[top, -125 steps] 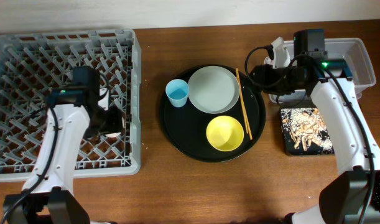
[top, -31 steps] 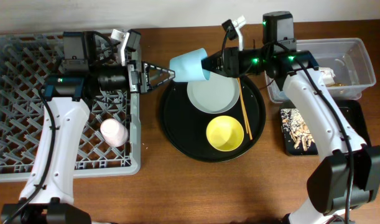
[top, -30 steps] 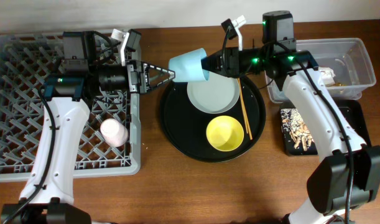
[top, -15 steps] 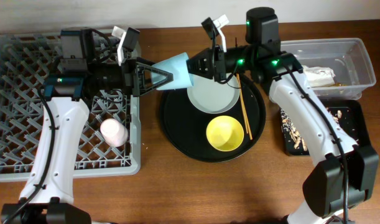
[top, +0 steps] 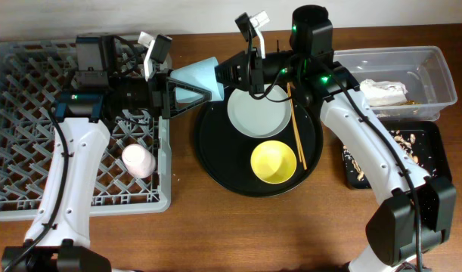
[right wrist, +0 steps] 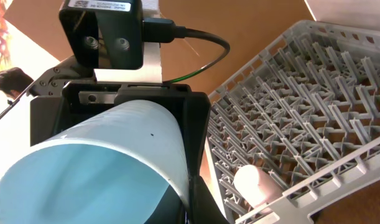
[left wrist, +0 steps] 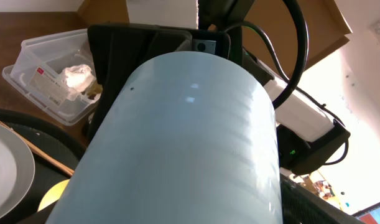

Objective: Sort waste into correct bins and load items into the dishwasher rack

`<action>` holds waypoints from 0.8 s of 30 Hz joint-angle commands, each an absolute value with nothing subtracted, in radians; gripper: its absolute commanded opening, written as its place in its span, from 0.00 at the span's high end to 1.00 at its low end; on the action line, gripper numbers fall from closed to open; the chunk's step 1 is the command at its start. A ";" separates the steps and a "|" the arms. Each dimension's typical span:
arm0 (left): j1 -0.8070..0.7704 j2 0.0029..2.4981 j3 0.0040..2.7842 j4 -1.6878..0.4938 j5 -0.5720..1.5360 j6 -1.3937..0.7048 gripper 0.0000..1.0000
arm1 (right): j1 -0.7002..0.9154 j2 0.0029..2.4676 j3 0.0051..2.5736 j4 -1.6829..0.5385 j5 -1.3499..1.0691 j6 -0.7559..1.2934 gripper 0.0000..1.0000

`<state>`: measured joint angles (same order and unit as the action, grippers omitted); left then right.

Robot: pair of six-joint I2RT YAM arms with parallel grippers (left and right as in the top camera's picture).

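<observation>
The light-blue cup (top: 200,78) hangs on its side in the air between both arms, above the rack's right wall. My right gripper (top: 229,74) is shut on its rim, and one dark finger (right wrist: 199,186) presses the cup wall (right wrist: 96,162) from outside. My left gripper (top: 194,85) reaches in from the left, its fingers lying along the cup's sides near the base. The cup (left wrist: 183,137) fills the left wrist view and hides those fingers. The pink cup (top: 138,160) lies in the dishwasher rack (top: 19,83). Plate (top: 258,112), yellow bowl (top: 273,162) and chopsticks (top: 296,128) rest on the round black tray (top: 215,151).
The clear tub (top: 435,57) at the far right holds a crumpled white napkin (top: 383,91). In front of it sits the shallow black tray (top: 423,132) with brownish scraps (top: 401,140). The right arm crosses over the round tray's far side.
The right arm carried the cup leftwards off the round tray. The cup's base slid between the left gripper's fingers, which had opened wider. The left arm rose and moved to the cup.
</observation>
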<state>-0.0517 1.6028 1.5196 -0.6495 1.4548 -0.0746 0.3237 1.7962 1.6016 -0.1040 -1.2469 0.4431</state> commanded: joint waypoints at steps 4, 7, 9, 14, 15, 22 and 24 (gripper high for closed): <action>-0.066 1.604 1.532 -0.643 1.504 -0.052 0.19 | 0.341 1.826 1.604 -0.157 -1.192 0.442 0.96; -0.054 1.604 1.532 -0.639 1.504 -0.052 0.19 | 0.341 1.826 1.604 -0.177 -1.192 0.423 0.96; -0.036 1.604 1.532 -0.640 1.504 -0.052 0.19 | 0.341 1.826 1.604 -0.189 -1.192 0.405 0.96; 0.000 1.604 1.532 -0.640 1.525 -0.052 0.19 | 0.341 1.826 1.604 -0.195 -1.192 0.397 0.96; 0.001 1.604 1.532 -0.640 1.526 -0.052 0.19 | 0.341 1.826 1.604 -0.195 -1.192 0.397 0.96; 0.001 1.604 1.532 -0.639 1.526 -0.052 0.23 | 0.341 1.826 1.604 -0.195 -1.179 0.398 0.91; 0.001 1.604 1.532 -0.639 1.526 -0.052 0.29 | 0.341 1.826 1.604 -0.194 -1.172 0.398 0.69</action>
<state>-0.0036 1.6047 1.5196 -0.6453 1.4647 -0.0708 0.3412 1.8038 1.6020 -0.1905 -1.2259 0.4072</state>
